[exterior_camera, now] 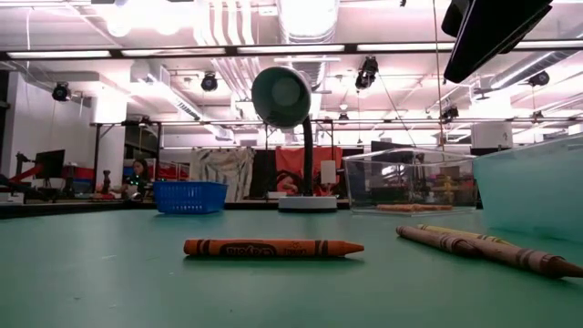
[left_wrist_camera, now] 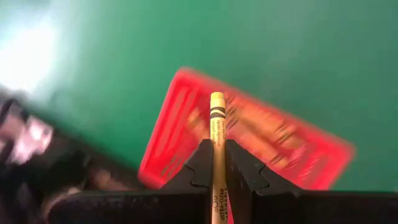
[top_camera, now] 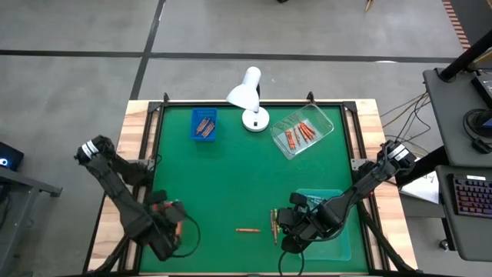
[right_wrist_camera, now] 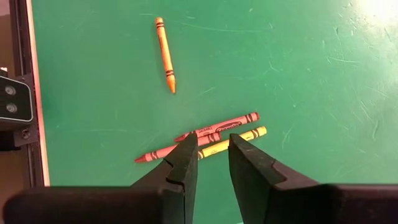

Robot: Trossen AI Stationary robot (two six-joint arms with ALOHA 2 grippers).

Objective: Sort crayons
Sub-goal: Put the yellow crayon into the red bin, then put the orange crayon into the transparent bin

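L gripper (left_wrist_camera: 217, 163) at near-left corner of the green surface (top_camera: 238, 177), jaws closed on a yellow crayon (left_wrist_camera: 217, 127), held over a red tray (left_wrist_camera: 261, 146). R gripper (right_wrist_camera: 211, 149) near-right, jaws part open, hovering well above a yellow crayon (right_wrist_camera: 233, 141) that lies alongside a red crayon (right_wrist_camera: 199, 138), prob. not gripped yet. Orange crayon (top_camera: 247, 229) lies alone near-centre. More crayons in far blue tray (top_camera: 204, 125) and clear bin (top_camera: 301, 131). Lamp (top_camera: 248, 98) far centre.

Green table (top_camera: 231, 177). Blue basket (top_camera: 204, 125), red basket (left_wrist_camera: 186, 124). Yellow crayon (left_wrist_camera: 217, 124), black bands. Orange crayon (right_wrist_camera: 165, 54); pink crayon (right_wrist_camera: 217, 127). White lamp (top_camera: 247, 96).
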